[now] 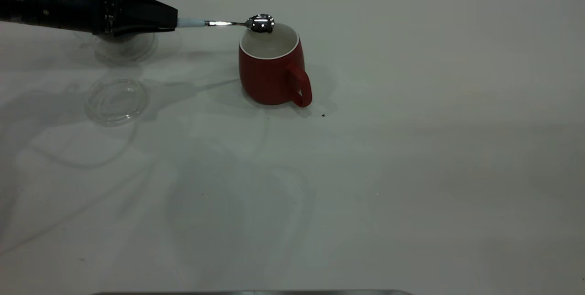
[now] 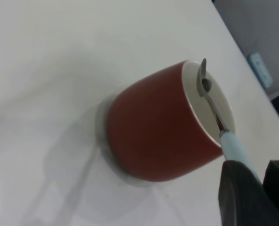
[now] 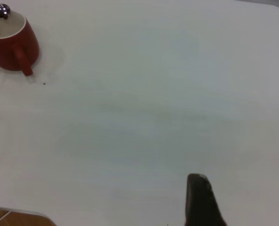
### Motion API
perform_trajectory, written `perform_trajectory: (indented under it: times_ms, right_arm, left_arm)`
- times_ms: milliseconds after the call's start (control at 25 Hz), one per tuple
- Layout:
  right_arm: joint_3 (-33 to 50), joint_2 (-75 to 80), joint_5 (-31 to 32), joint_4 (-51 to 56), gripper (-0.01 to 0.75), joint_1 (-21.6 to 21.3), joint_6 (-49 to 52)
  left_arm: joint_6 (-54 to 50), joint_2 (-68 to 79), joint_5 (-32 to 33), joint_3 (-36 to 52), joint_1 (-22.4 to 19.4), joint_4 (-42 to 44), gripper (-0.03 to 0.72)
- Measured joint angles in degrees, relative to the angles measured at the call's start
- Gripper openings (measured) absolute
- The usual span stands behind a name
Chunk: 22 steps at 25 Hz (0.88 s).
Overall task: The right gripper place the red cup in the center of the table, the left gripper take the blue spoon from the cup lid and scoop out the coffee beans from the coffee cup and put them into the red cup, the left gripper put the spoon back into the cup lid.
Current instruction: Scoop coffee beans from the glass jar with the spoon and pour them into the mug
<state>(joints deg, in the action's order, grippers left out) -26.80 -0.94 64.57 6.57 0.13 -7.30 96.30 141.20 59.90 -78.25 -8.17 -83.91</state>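
One red cup [image 1: 271,72] stands upright near the middle of the table [image 1: 411,171], its handle turned to the right and partly toward the exterior camera, so the placing step is judged done. The shiny bowl of the blue spoon [image 1: 261,23] is held over the cup's far rim, and in the left wrist view it appears turned on edge above the white interior; whether any coffee beans are in the bowl or in the cup cannot be told. The spoon's pale blue handle is clamped between the jaws of the left gripper [image 1: 168,21], which reaches in level from the left. The step in hand is judged to be the tipping of a scoop into the red cup. Behind the gripper the clear coffee cup [image 1: 124,46] is faintly seen, mostly hidden, and nearer the camera the transparent cup lid [image 1: 117,100] lies flat and bare on the table. A dark speck [image 1: 323,115] lies on the table beside the cup's handle. The next move calls for the spoon to be carried back, either to the coffee cup or to the lid. Of the right gripper [image 3: 203,200] only one dark finger is seen, well apart from the cup; its jaws are open.
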Motion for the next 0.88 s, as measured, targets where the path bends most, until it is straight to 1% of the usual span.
perform_trajectory:
  times_ms: [240, 440, 640, 880]
  right_arm:
    - [0.0, 0.0, 0.0, 0.0, 0.466, 0.0, 0.0]
    - [0.0, 0.0, 0.0, 0.0, 0.466, 0.0, 0.0]
    - [0.0, 0.0, 0.0, 0.0, 0.466, 0.0, 0.0]
    - [0.0, 0.0, 0.0, 0.0, 0.466, 0.0, 0.0]
  left_arm:
    - [5.6, 0.0, -0.8, 0.0, 0.0, -0.1, 0.126]
    - [7.2, -0.2, -1.3, 0.0, 0.0, -0.1, 0.126]
    - [7.2, -0.4, -1.5, 0.0, 0.0, -0.1, 0.126]
    - [3.0, -0.5, 1.3, 0.0, 0.0, -0.2, 0.126]
